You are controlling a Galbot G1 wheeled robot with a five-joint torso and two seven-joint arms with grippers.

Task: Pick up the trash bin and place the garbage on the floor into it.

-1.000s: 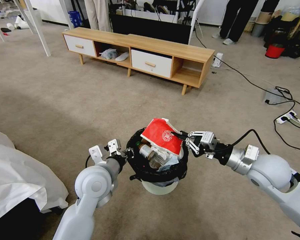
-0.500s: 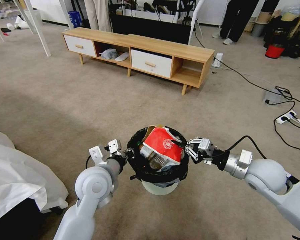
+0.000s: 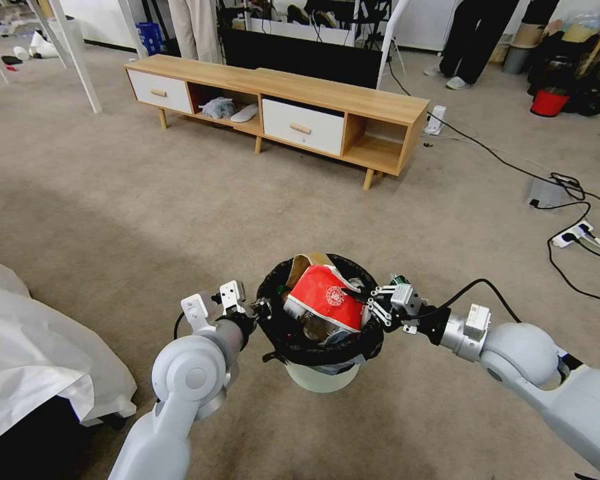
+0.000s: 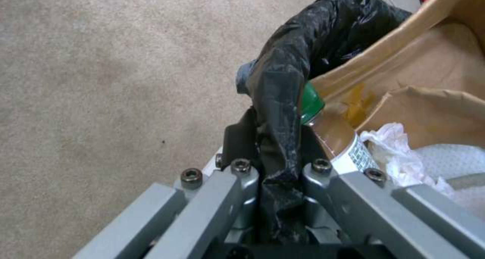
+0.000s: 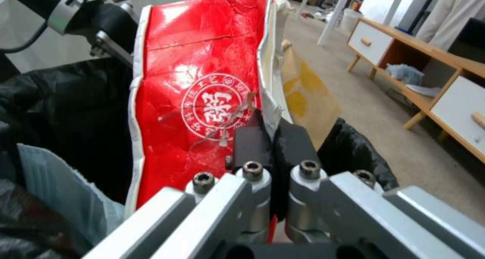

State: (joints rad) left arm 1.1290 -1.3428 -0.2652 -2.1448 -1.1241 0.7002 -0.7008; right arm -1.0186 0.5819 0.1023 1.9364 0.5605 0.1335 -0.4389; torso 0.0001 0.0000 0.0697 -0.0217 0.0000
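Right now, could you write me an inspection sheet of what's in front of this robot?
Surface: beige carpet.
Job's things: trash bin, black-lined, holds red packet, brown paper bag, green-capped bottle, tissues.
Clutter: white sheet at robot's left.
Grippers: left gripper shut on the bin's bagged rim; right gripper shut on the packet's edge.
Cables: black cords and power strips, right.
Surroundings: wooden cabinet, red bucket.

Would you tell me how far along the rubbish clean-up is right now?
Mostly done: the trash bin holds a bottle and brown paper bag. The left gripper clamps its rim; the right gripper pinches the red packet, unreleased. No litter lies on the nearby carpet.
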